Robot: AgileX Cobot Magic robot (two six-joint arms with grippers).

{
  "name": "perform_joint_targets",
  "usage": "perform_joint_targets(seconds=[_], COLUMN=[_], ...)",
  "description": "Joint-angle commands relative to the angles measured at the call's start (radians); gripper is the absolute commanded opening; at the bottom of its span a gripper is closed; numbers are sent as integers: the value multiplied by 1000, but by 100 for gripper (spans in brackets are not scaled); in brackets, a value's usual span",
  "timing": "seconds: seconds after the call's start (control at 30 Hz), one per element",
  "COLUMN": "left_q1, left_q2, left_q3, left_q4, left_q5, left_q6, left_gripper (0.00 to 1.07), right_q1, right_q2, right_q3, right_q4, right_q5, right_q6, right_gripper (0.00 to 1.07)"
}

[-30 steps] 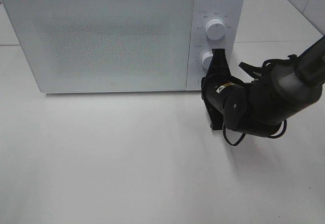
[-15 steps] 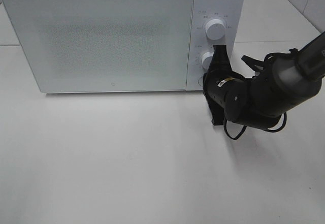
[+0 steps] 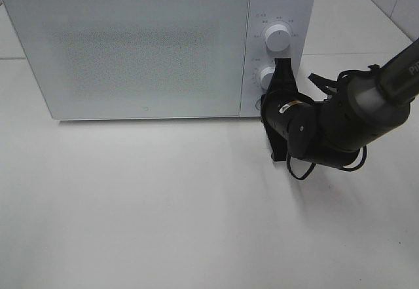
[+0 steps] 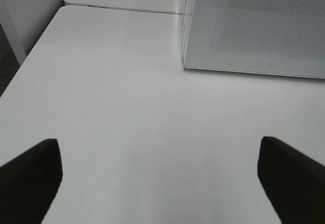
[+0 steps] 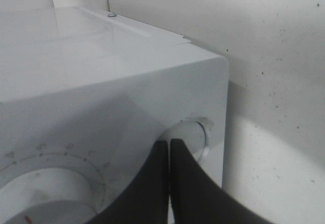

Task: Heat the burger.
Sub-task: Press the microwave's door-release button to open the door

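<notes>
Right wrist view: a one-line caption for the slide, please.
Shut right gripper at a knob on the white microwave.

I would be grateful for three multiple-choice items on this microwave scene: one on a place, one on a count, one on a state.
1. Where do the tips of the right gripper sit? A. at the lower knob B. on a plate C. in free air
2. How many knobs does the microwave carry? A. one B. two C. four
3. How is its door? A. wide open B. ajar C. shut
A: its shut jaws end at the lower knob. B: only that and the upper knob show. C: the door lies flush with the panel.
</notes>
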Motion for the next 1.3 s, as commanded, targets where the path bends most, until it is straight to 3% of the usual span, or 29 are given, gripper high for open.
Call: perform_joint_targets(seconds=[0.03,0.6,0.87,1.3], left_q1=[1,1,1,1], left_q2=[-19,-19,-19,-19], left_q3=[4,4,4,4], left_q4=[-5,-5,-5,-5], left_q5=[-7,-7,-7,-7], left_q6=[-2,-2,-2,-2], left_gripper=[100,100,100,100], right_q1=[-9,-13,-20,-20], right_q2=[11,45,45,45], right_q3=[-45,-159,-216,-216], right_q4=[-17,30,30,51], right_q5=[-49,-271,-286,-201], right_q6=[2,-78,-131,-131], right_gripper=[0,0,0,0])
